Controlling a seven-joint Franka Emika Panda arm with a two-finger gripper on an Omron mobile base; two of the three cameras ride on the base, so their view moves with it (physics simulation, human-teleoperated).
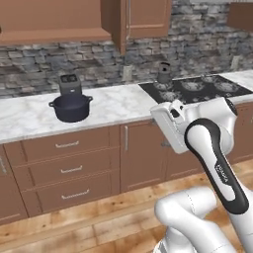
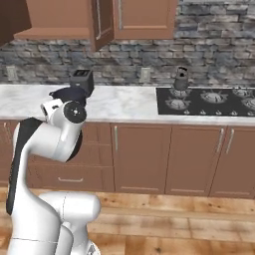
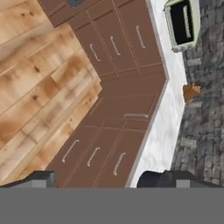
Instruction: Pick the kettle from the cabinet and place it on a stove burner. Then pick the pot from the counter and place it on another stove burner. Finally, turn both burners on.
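Pot [image 1: 72, 107] sits on counter [image 1: 29, 118], left, just in front of black toaster [image 1: 69, 84]. Kettle [image 1: 163, 73] — on rear-left burner [image 1: 164, 84] of cooktop [image 1: 232, 91], right. Arm lettering small, reads FRANKA. Claw [image 3: 103, 178] spread wide, holding nothing — pointed at drawers [image 3: 114, 43] and floor [image 3: 39, 87].

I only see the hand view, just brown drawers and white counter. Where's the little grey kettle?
Observer: The small dark grey metal kettle stands on a back burner of the black glass cooktop.
Operator: And the big pot?
Observer: The wide dark blue-black pot sits on the white marble counter, in front of the boxy black toaster.
Operator: Is the cupboard shut?
Observer: No, the brown wooden cabinet door hangs open.
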